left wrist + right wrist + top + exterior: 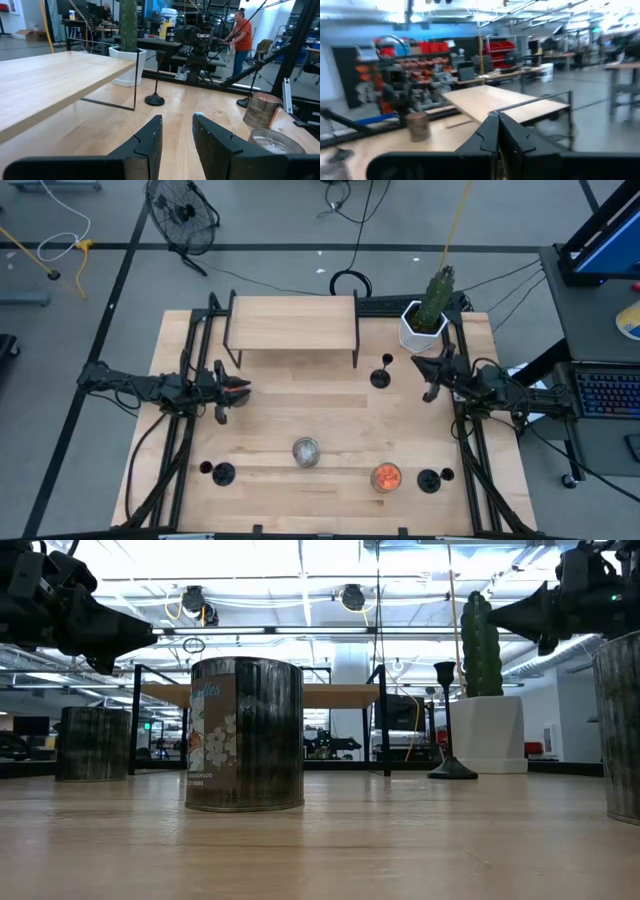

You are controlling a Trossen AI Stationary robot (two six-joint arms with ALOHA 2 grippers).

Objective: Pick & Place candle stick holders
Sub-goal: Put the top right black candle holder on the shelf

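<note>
Three black candle stick holders stand upright on their round bases on the wooden table: one [381, 377] [156, 75] near the raised shelf's right leg, one [222, 473] at the near left, one [430, 479] at the near right. My left gripper [243, 388] [177, 120] hovers at the table's left, pointing level toward the right, open with nothing between its fingers. My right gripper [432, 370] [496, 116] hovers at the right beside the cactus pot, shut on nothing.
A raised wooden shelf [292, 322] stands at the far middle. A cactus in a white pot [425, 320] sits at the far right. A silver can [305, 450] and an orange-filled jar [387, 476] stand near the front edge. A person [242, 35] stands beyond the table.
</note>
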